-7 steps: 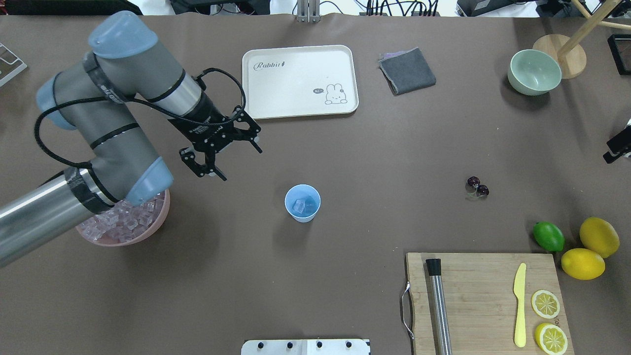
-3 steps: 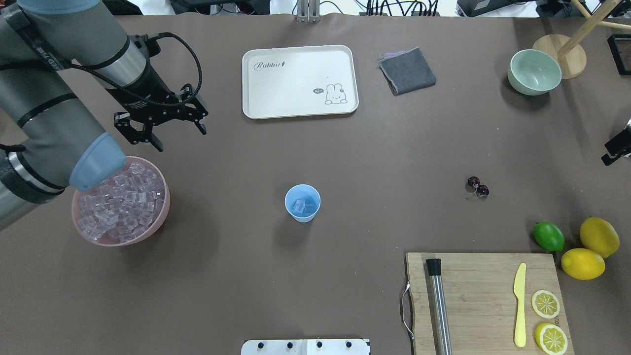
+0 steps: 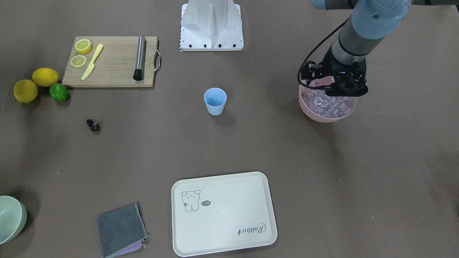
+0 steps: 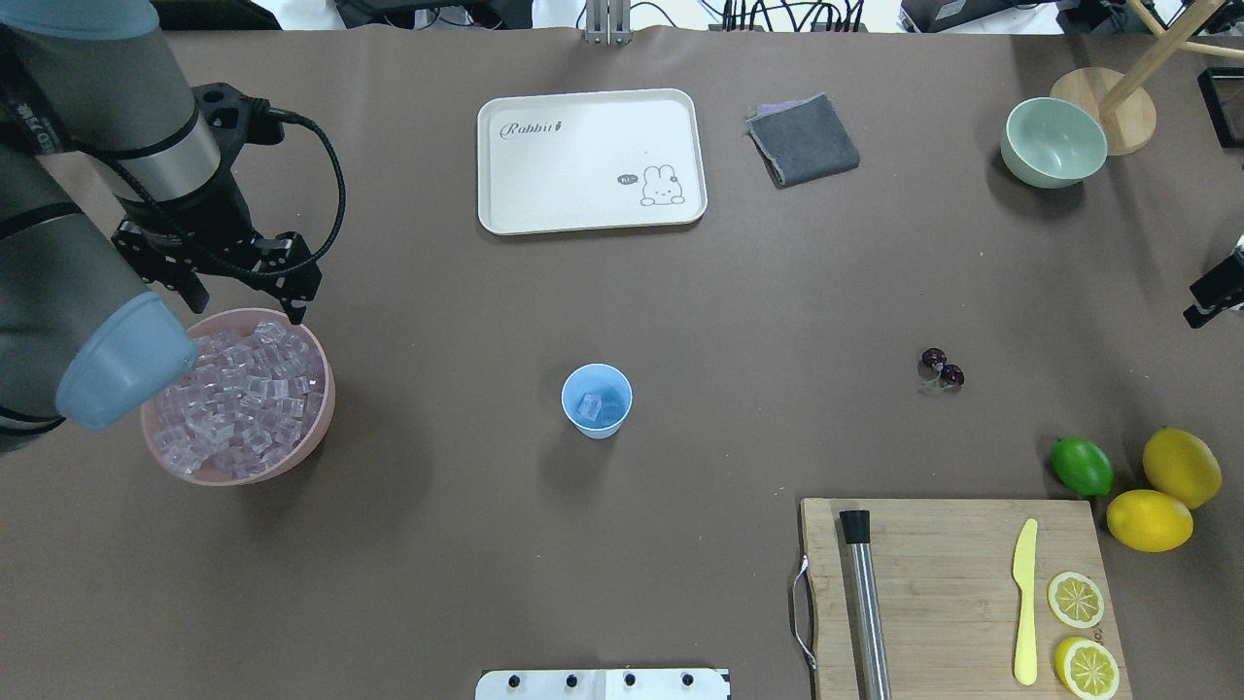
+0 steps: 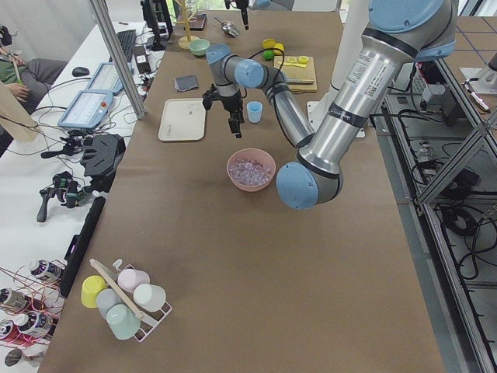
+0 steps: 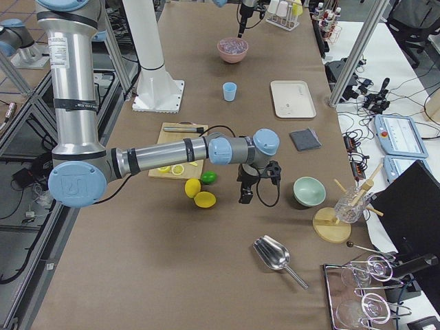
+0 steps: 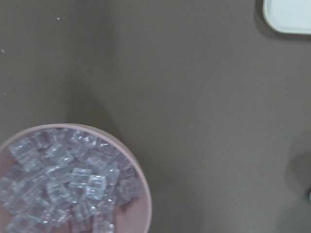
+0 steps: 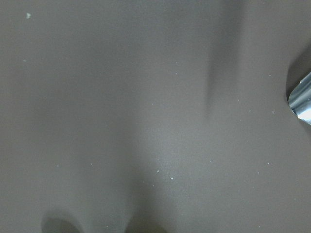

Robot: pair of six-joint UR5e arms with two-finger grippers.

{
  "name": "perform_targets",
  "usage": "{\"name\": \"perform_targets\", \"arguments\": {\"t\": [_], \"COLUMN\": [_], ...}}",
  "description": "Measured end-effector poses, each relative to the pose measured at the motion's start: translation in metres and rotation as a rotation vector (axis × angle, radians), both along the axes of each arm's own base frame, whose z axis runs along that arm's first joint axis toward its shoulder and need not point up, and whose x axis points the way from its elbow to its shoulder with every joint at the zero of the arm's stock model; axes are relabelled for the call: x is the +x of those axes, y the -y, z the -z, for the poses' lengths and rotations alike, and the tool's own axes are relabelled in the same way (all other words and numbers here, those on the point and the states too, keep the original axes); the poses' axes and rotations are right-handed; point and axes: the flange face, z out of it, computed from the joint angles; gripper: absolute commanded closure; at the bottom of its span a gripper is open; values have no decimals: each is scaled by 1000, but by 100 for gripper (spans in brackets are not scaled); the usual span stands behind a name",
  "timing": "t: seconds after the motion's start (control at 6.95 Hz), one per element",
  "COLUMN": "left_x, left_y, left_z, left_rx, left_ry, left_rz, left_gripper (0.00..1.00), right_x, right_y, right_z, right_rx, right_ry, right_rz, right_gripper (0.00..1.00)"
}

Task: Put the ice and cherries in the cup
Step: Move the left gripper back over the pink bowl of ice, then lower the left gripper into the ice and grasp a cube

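Soft, even light from above fills the sharp fixed views. Faint, diffuse shadows lie on the matte brown counter (image 4: 739,311) beside the small light blue plastic cup (image 4: 596,400). Both wrist views are soft-focused, and a shiny metal edge (image 8: 301,99) glints white.

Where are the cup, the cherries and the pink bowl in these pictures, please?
cup (image 3: 215,108): exterior front-facing view, on its outer wall.
cherries (image 4: 934,359): overhead exterior view, on the left fruit.
pink bowl (image 4: 238,477): overhead exterior view, on its near rim.
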Motion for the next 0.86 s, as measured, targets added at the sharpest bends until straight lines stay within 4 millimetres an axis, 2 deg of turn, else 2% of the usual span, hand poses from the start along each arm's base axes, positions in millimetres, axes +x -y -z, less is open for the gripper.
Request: {"name": "perform_targets", "arguments": {"t": [0.14,0.29,0.43,0.58,0.86], "left_x": [3,14,31,45,57], "left_y": [-14,-30,-46,-58,-63], "left_z": [-18,-35,-48,-57,-68], "left_rx": [67,110,133,147,166], "left_ry": [24,54,87,114,129], "left_rz": [-124,-217,-285,-329,-390], "left_gripper": [6,7,13,14,14], "right_x": [-1,-2,-3,-3,-4], "right_y": [0,0,0,0,1], "right_z": [-1,-2,-2,-3,-11], "right_rx": [-2,-3,-4,-4,-2], "right_ry": [-1,-1,-1,-1,0], "right_rz": [2,4,4,5,6], "right_gripper": [0,0,0,0,0]}}
